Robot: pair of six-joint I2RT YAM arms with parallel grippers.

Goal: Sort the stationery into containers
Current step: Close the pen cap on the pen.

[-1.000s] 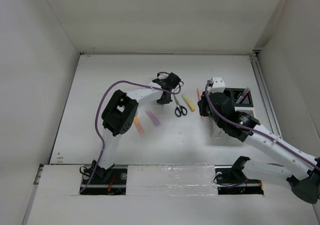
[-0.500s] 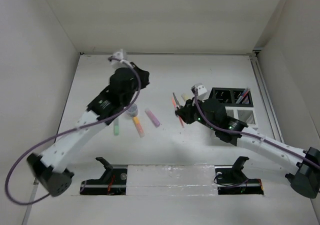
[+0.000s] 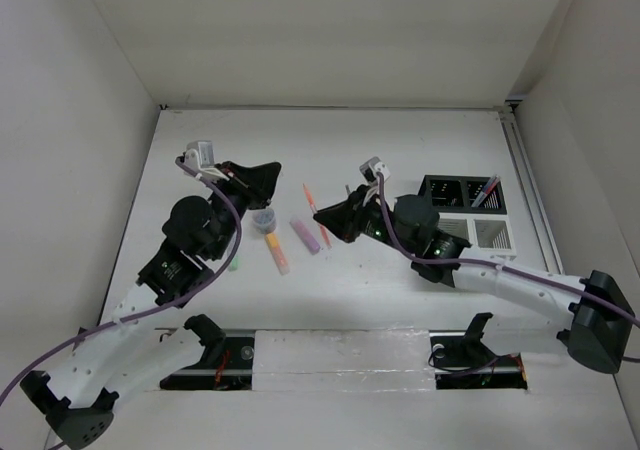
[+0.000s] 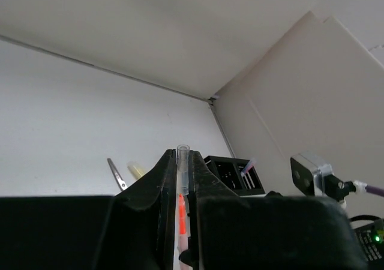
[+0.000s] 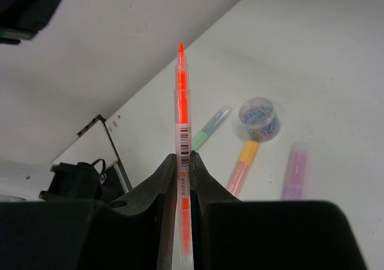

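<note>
My right gripper (image 3: pixel 322 216) (image 5: pixel 183 156) is shut on a thin red pen (image 3: pixel 312 205) (image 5: pixel 182 108), tip up, above the purple marker (image 3: pixel 305 235) (image 5: pixel 294 171). My left gripper (image 3: pixel 274 169) (image 4: pixel 183 156) is shut on a thin clear-barrelled pen (image 4: pixel 183 165) with orange-red inside, held over the clear tub (image 3: pixel 263 220) (image 5: pixel 259 117). An orange marker (image 3: pixel 277 252) (image 5: pixel 243 162) and a green marker (image 3: pixel 233 263) (image 5: pixel 211 129) lie nearby. Scissors (image 4: pixel 116 174) and a yellow marker (image 4: pixel 136 171) lie beyond. The organizer (image 3: pixel 495 232) (image 4: pixel 231 174) holds a purple pen (image 3: pixel 487 192).
White walls close in the table on the left (image 3: pixel 90 170), back and right (image 3: pixel 580 170). The organizer stands close to the right wall. The arm bases and a mounting rail (image 3: pixel 340 355) run along the near edge.
The right gripper has carried the red pen leftward, away from the organizer. The left arm has swung from the scissors at mid-table to the left, now high over the clear tub.
</note>
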